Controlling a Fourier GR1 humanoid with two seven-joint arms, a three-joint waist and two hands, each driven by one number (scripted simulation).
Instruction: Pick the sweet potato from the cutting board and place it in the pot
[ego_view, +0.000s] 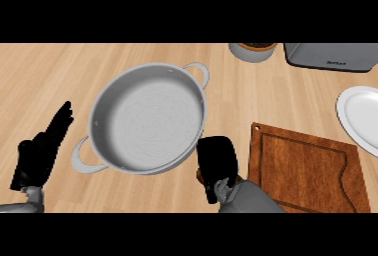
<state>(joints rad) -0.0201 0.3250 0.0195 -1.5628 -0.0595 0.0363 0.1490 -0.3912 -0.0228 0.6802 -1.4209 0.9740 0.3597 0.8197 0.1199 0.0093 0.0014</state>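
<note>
The grey two-handled pot (111, 150) lies at centre left, and its inside holds nothing. The brown cutting board (310, 170) at lower right is bare. My right hand (218, 160) hovers between them, just at the pot's right rim, back of the hand up and fingers curled under. No sweet potato shows on the board or in the pot; the curled hand hides it. My left hand (44, 145) rests open at the left edge, fingers up, beside the pot's left handle.
A white plate (362, 120) lies at the right edge above the board. At the back stand a grey cup-like container (253, 51) and a dark grey appliance (332, 57). Wooden counter (44, 75) stretches to the left.
</note>
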